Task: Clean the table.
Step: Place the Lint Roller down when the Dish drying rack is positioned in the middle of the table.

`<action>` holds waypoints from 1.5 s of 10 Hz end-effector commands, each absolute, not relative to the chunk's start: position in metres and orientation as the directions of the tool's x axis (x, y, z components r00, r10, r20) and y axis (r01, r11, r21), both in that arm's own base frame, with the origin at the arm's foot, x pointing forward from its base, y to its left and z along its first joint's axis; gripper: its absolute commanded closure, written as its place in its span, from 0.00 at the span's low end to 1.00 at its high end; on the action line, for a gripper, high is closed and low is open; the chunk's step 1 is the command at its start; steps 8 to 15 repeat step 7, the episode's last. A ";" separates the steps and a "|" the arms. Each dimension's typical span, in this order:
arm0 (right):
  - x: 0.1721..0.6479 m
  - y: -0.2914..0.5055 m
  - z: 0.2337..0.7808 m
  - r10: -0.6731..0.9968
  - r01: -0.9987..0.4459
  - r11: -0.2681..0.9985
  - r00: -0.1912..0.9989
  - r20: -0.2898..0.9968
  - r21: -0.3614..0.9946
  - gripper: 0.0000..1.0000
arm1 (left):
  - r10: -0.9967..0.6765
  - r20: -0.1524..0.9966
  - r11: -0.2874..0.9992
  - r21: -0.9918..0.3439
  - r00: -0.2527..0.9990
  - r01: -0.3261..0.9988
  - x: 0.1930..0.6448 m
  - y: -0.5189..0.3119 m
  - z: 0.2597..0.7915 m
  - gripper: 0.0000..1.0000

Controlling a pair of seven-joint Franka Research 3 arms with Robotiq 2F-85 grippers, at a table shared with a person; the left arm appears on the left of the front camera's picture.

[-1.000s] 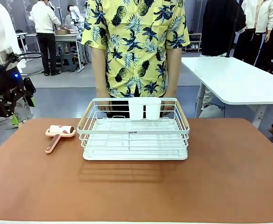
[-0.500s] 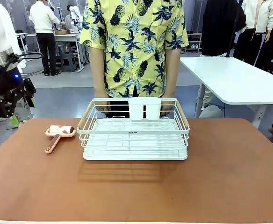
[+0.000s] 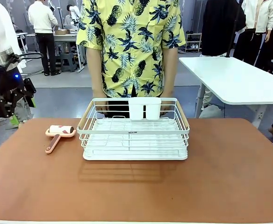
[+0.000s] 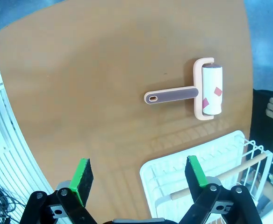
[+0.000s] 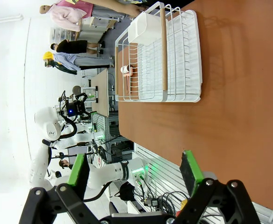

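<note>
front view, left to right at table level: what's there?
Left gripper off the table's left corner → pink lint roller → white wire dish rack with the person's hands at its far side → bare tabletop.

the left gripper (image 4: 139, 179) hangs with its green-padded jaws spread wide, its arm raised at the robot's left side. the right gripper (image 5: 134, 173) also stands wide open, wrist rolled sideways.
</note>
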State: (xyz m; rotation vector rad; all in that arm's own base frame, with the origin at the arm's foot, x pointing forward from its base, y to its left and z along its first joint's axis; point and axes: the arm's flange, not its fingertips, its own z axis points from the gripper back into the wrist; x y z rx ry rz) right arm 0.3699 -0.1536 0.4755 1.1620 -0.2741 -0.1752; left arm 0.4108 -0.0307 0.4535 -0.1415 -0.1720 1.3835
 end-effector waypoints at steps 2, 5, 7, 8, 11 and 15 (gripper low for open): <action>0.368 -0.154 0.478 -0.270 -0.019 0.387 0.954 0.133 0.922 0.00 | 0.984 0.040 0.179 -0.214 0.175 -0.960 0.409 -0.030 0.452 0.00; 0.368 -0.154 0.478 -0.270 -0.019 0.387 0.954 0.133 0.922 0.00 | 0.984 0.040 0.179 -0.214 0.175 -0.960 0.409 -0.030 0.452 0.00; 0.368 -0.154 0.478 -0.270 -0.019 0.387 0.954 0.133 0.922 0.00 | 0.984 0.040 0.179 -0.214 0.175 -0.960 0.409 -0.030 0.452 0.00; 0.368 -0.154 0.478 -0.270 -0.019 0.387 0.954 0.133 0.922 0.00 | 0.984 0.040 0.179 -0.214 0.175 -0.960 0.409 -0.030 0.452 0.00; 0.368 -0.154 0.478 -0.270 -0.019 0.387 0.954 0.133 0.922 0.00 | 0.984 0.040 0.179 -0.214 0.175 -0.960 0.409 -0.030 0.452 0.00; 0.368 -0.154 0.478 -0.270 -0.019 0.387 0.954 0.133 0.922 0.00 | 0.984 0.040 0.179 -0.214 0.175 -0.960 0.409 -0.030 0.452 0.00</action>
